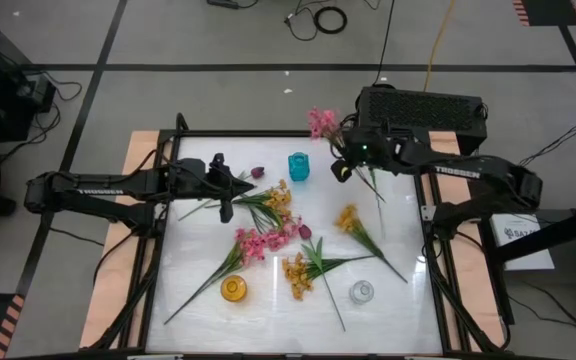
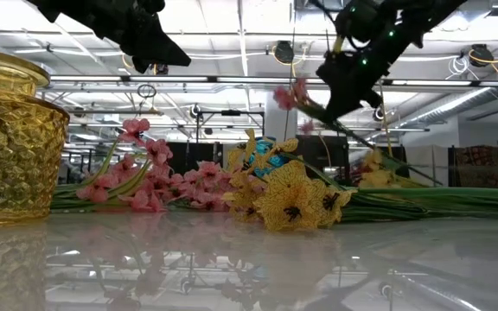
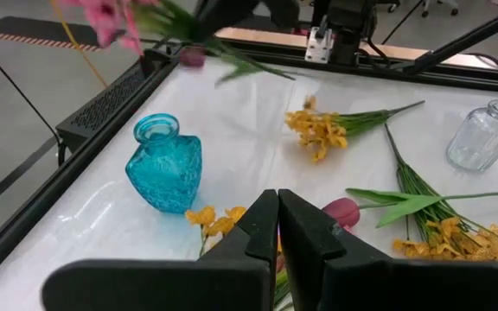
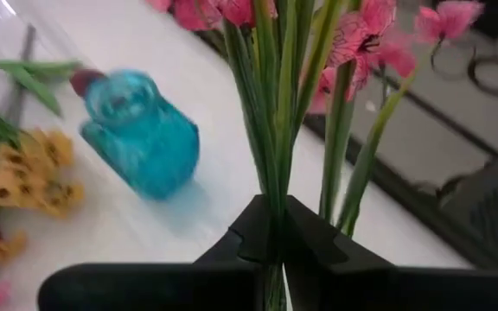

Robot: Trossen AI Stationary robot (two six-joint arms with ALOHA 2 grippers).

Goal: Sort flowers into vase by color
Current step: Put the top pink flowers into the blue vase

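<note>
White tabletop (image 1: 268, 290) fills my overhead feed, with grey floor and cables around its frame. My right gripper (image 1: 342, 166) hangs above the far edge, just beside the small turquoise glass vase (image 1: 298, 166); its fingers are clamped on the green stems of a pink blossom spray (image 1: 322, 122), whose flowers reach out past the table's rim. From that wrist camera I see the stems pinched between the two dark fingers (image 4: 253, 231), the turquoise vase below and off to one side. My left gripper (image 1: 225, 212) hovers over the left-centre of the table with nothing in it, its fingers pressed together, above the heap of loose stems. Lying on the surface are another pink spray (image 1: 258, 243), yellow blossom sprays (image 1: 297, 275) and (image 1: 348, 218), and a dark maroon tulip bud (image 1: 257, 172) near the turquoise vase. An amber glass vase (image 1: 233, 289) and a clear glass vase (image 1: 362, 292) stand along the near edge, well apart.
</note>
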